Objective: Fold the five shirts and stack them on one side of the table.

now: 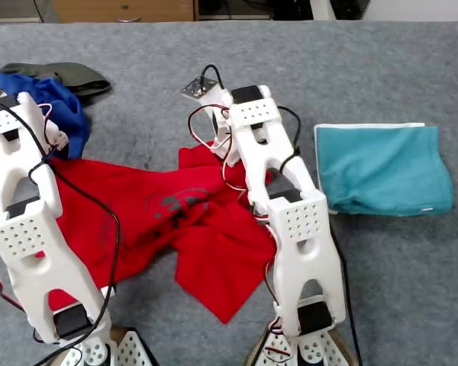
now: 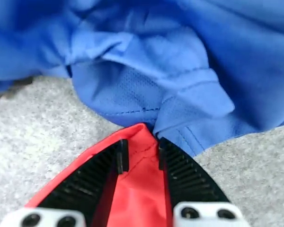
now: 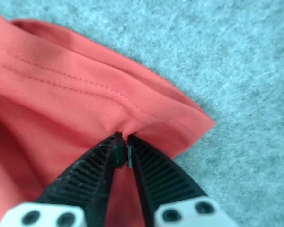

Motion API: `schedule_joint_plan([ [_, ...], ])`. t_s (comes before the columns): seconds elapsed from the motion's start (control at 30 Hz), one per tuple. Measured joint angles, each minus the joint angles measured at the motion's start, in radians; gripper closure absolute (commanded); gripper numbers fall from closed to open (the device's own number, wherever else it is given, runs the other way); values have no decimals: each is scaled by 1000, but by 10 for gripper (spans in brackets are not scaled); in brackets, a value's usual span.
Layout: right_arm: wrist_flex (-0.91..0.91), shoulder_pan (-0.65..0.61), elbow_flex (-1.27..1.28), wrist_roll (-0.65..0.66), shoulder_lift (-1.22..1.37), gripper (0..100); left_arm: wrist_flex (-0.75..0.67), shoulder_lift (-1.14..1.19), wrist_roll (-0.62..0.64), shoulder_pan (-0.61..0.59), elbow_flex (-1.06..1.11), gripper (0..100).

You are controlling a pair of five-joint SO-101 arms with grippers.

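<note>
Done: teal shirt [image 1: 383, 169] folded at 3 o'clock. In hand: red shirt [image 1: 191, 229] at centre, pinched tight by right tool, left tool [image 2: 139, 153] closing on it. Remaining: blue shirt [image 1: 61, 107], olive shirt [image 1: 61, 76] at 10 o'clock.

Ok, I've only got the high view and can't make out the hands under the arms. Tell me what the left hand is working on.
Observer: In its wrist view, the left hand is closing on a folded edge of the red shirt, not on the blue shirt bunched just past its tips.
Operator: Good. Now give me the right hand.
Observer: The right hand pinches the red shirt, at a stitched hem close to a corner, with its tips nearly together.
</note>
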Motion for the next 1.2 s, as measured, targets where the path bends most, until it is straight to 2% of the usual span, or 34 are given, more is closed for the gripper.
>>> schedule_joint_plan([
  [0.33, 0, 0, 0, 0, 0, 990, -5, 58, 0, 0, -3, 886],
  [0.53, 0, 0, 0, 0, 0, 990, -5, 64, 61, 2, -5, 888],
  [0.67, 0, 0, 0, 0, 0, 990, 0, 69, 72, 3, -23, 980],
  [0.77, 0, 0, 0, 0, 0, 990, 0, 74, 72, 8, -43, 977],
  [1.0, 0, 0, 0, 0, 0, 990, 115, 77, 72, 8, -140, 981],
  [1.2, 0, 0, 0, 0, 0, 990, 258, 78, 72, 8, -305, 981],
])
